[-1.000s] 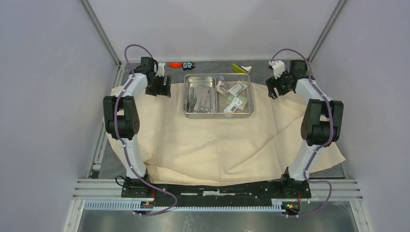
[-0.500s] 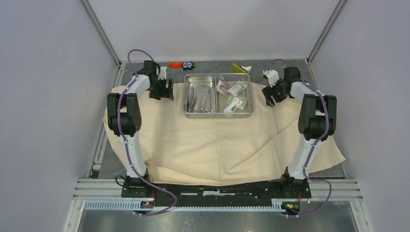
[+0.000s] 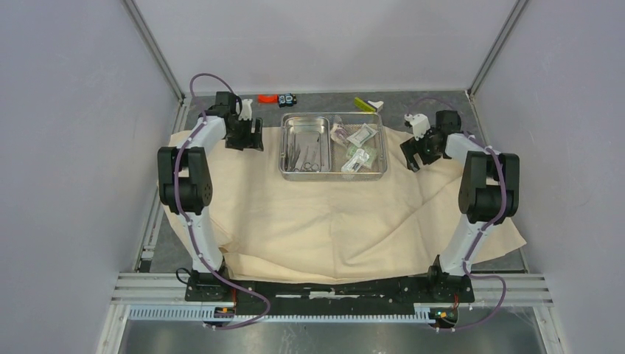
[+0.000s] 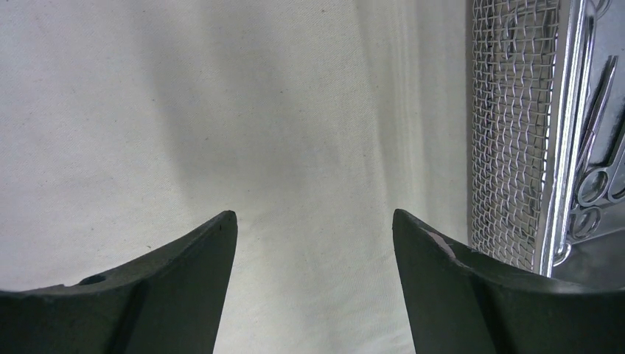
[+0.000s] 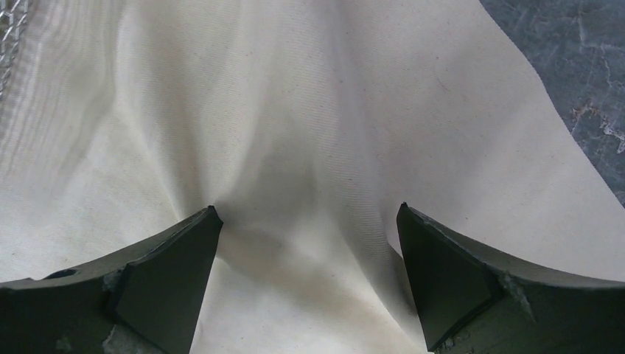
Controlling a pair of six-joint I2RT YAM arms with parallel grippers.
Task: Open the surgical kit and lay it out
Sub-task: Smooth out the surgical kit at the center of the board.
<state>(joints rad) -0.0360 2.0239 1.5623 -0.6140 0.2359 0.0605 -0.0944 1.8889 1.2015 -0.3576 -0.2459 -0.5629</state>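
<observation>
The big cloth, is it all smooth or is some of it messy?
Mostly flat, but the cloth is rumpled on the right: a pucker rises between the open right gripper's jaws, and creases run from there toward the near edge. The tray sits straight.

The left arm [image 3: 193, 169] and right arm [image 3: 483, 184] are extended forward, elbows raised and wrists bent downward. The left claw [image 4: 313, 221] is held wide apart, and the right claw [image 5: 308, 214] is spread even wider
</observation>
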